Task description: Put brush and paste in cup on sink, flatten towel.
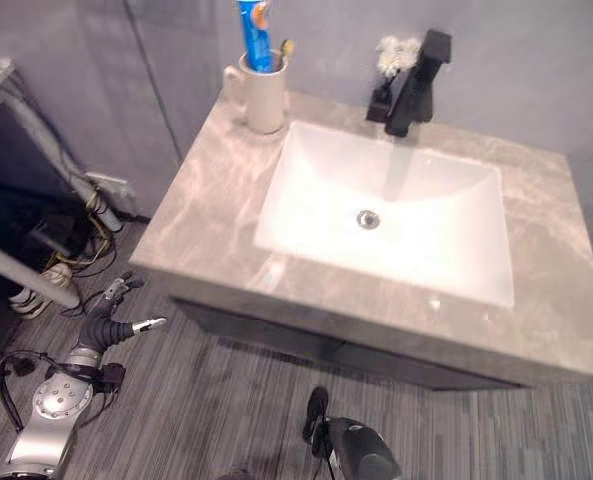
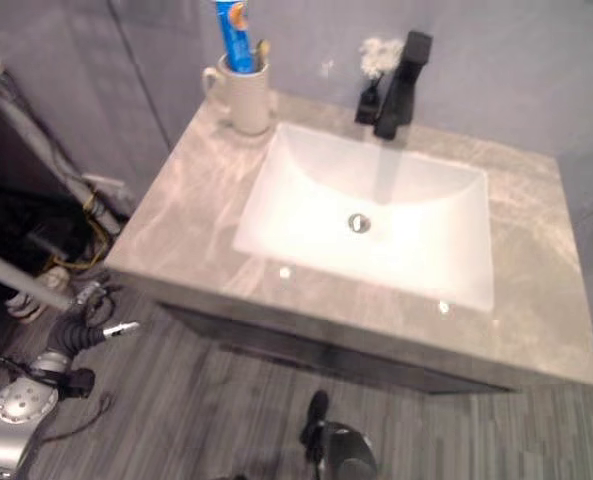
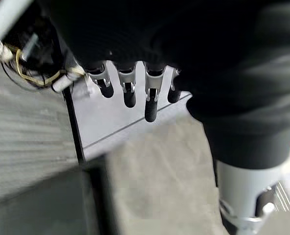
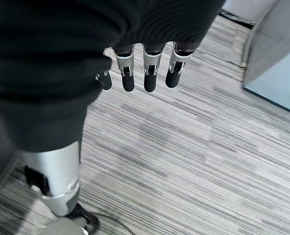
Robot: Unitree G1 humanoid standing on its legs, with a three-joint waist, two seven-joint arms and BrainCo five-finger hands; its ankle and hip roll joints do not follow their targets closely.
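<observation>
Low at the lower left of the left eye view, my left hand point(image 1: 111, 320) hangs over the striped floor point(image 1: 226, 400), off the front left corner of the grey marbled bench point(image 1: 201, 215), its fingers loosely spread and holding nothing. On that bench, the white cup point(image 1: 264, 95) stands upright at the back left corner, just beside the white sink basin point(image 1: 396, 215). Inside the cup, the blue tube of paste point(image 1: 255, 35) stands on end, with the brush point(image 1: 284, 52) leaning at its right against the rim. Behind the basin rises the black tap point(image 1: 416, 80), a small pale tuft beside it that I cannot make out.

From the right eye, the same scene: paste point(image 2: 233, 35) and brush point(image 2: 261, 52) both in the cup point(image 2: 244, 98), my left hand point(image 2: 81, 322) well apart from them, at about the height of the bench top.

Left wrist view: my fingers point(image 3: 129, 93) hang straight and slightly apart under the dark cover, touching nothing, with the bench's grey marbled surface point(image 3: 159, 171) and a pale wall panel point(image 3: 115, 117) past them.

Right wrist view: my right hand point(image 4: 140, 68) hangs above the striped floor point(image 4: 193, 156), fingers point(image 4: 150, 73) straight, side by side and empty, with a pale cabinet corner point(image 4: 277, 54) off to one side.
</observation>
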